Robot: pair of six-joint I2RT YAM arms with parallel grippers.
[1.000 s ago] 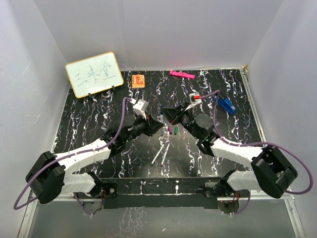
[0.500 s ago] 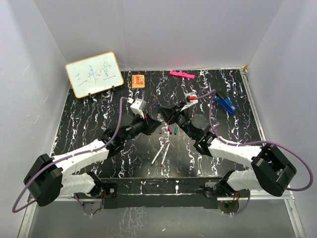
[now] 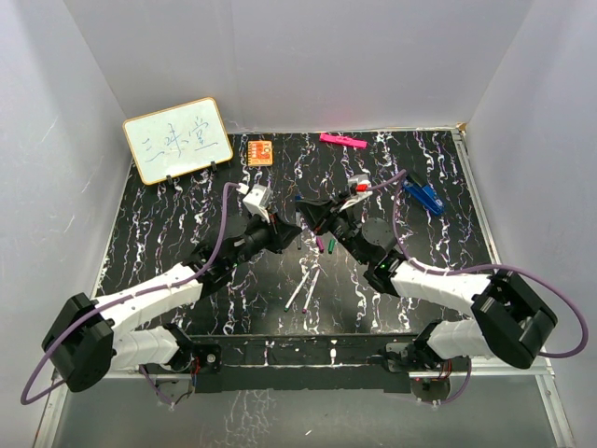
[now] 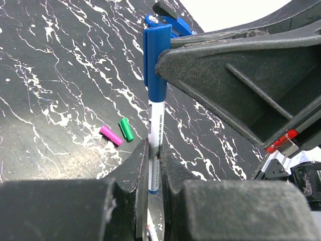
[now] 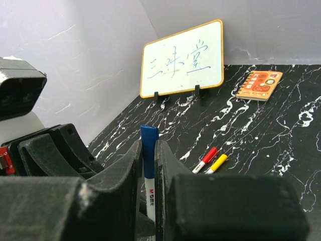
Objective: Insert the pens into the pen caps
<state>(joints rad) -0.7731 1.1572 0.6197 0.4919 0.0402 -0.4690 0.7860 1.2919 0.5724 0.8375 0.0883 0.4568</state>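
My left gripper (image 4: 154,150) is pinched tight on the white body of the blue pen (image 4: 156,125). My right gripper (image 5: 148,150) is pinched tight on the blue cap (image 4: 154,65). Pen and cap are up in the air between my two arms, over the middle of the table (image 3: 448,233). The cap sits over the top end of the pen. I cannot tell if it is pushed all the way on.

I think the job now is the last push. To do it well, I should hold pen and cap in one straight line and press them together slowly. If one tips, the pen could slip out of my fingers. I should let go only when the cap is snug.

Down below, a purple cap (image 4: 111,135) and a green cap (image 4: 126,129) lie close together. Two bare pens (image 3: 300,287) lie near my arms, with no caps on. A red one (image 5: 205,159) and a yellow one (image 5: 216,163) lie side by side. I think they are capped.

The table is black with white squiggles. It looks flat and hard, so round pens may roll. White walls stand all around. At the back are a whiteboard (image 3: 177,140), an orange card (image 3: 260,151) and a pink bar (image 3: 342,141).
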